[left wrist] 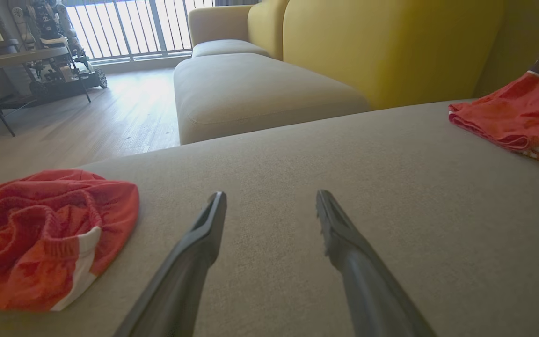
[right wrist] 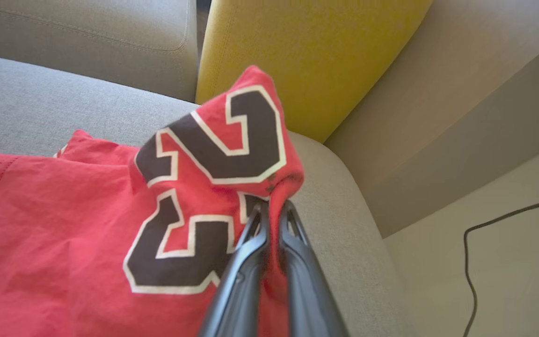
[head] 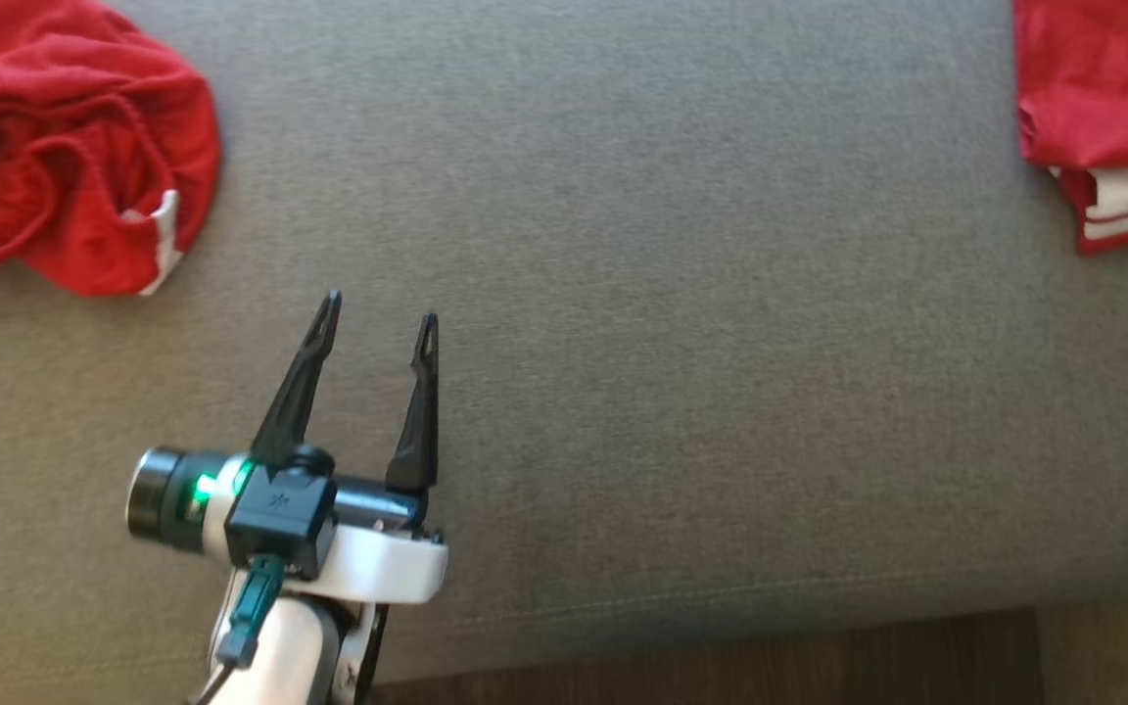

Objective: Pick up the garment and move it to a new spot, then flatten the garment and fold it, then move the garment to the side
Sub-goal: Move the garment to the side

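Note:
A red garment (head: pixel 1103 88) with white stripes and black numerals lies partly folded at the right edge of the grey sofa seat (head: pixel 672 294). In the right wrist view my right gripper (right wrist: pixel 275 204) is shut on a raised fold of this garment (right wrist: pixel 87 220), lifting the numeral part into a peak. The same garment (left wrist: pixel 517 112) shows at the far right of the left wrist view. My left gripper (head: pixel 380 306) hovers open over bare seat at the lower left, nothing between its fingers (left wrist: pixel 270 193).
Another red piece of clothing (head: pixel 65 147), crumpled, lies at the seat's left end (left wrist: pixel 40 234), just left of my left gripper. Yellow back cushions (left wrist: pixel 391 47) rise behind the seat. Dark floor (head: pixel 721 656) runs along the seat's near edge. A cable (right wrist: pixel 470 262) lies beyond the sofa's right end.

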Robot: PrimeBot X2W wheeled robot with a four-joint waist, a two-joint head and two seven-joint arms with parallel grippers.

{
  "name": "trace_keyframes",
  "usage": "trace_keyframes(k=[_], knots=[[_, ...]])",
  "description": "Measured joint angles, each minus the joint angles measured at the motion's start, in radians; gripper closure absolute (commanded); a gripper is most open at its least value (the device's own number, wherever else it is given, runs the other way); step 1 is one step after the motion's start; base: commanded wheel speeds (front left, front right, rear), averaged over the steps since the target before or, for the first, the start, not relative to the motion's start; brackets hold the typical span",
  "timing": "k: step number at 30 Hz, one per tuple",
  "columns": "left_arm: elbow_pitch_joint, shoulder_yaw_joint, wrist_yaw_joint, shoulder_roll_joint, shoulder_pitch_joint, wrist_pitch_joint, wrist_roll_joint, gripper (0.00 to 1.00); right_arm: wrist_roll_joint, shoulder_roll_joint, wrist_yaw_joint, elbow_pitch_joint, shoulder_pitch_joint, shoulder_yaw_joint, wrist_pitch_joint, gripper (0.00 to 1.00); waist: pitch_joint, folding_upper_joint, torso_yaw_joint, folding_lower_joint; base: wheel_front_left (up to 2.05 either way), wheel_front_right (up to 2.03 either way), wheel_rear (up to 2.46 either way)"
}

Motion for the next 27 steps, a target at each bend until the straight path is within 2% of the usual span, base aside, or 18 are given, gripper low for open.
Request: trace_keyframes(k=[7, 16, 17, 18, 24, 27], knots=[[-0.03, -0.016, -0.002, 0.012, -0.061, -0.007, 0.01, 0.0, -0.084, 0.026, 0.0, -0.119, 0.005, -0.056, 0.0, 1.0, 0.029, 0.0, -0.036, 0.0, 0.0, 0.0, 0.0], [-0.024, -0.015, -0.002, 0.02, -0.06, -0.007, -0.009, 0.0, -0.192, 0.063, 0.0, -0.257, 0.072, -0.18, 0.004, 1.0, 0.04, 0.0, -0.039, 0.0, 0.0, 0.0, 0.0], [-0.02, -0.018, -0.002, 0.02, -0.06, -0.007, -0.009, 0.0, -0.194, 0.074, 0.0, -0.267, 0.079, -0.207, 0.011, 0.57, 0.039, 0.0, -0.036, 0.0, 0.0, 0.0, 0.0], [-0.016, -0.021, -0.002, 0.018, -0.06, -0.007, -0.009, 0.0, -0.203, 0.079, 0.0, -0.278, 0.086, -0.226, 0.013, 0.0, 0.038, 0.0, -0.033, 0.0, 0.0, 0.0, 0.0], [-0.007, -0.022, 0.001, 0.013, -0.06, -0.007, -0.019, 0.0, -0.276, 0.124, 0.0, -0.385, 0.13, -0.266, -0.038, 0.0, 0.01, 0.0, -0.016, 0.0, 0.0, 0.0, 0.0], [-0.005, -0.021, 0.002, 0.01, -0.057, -0.007, -0.02, 0.0, -0.303, 0.19, 0.0, -0.47, 0.166, -0.281, -0.096, 0.0, -0.015, 0.0, -0.007, 0.0, 0.0, 0.0, 0.0]])
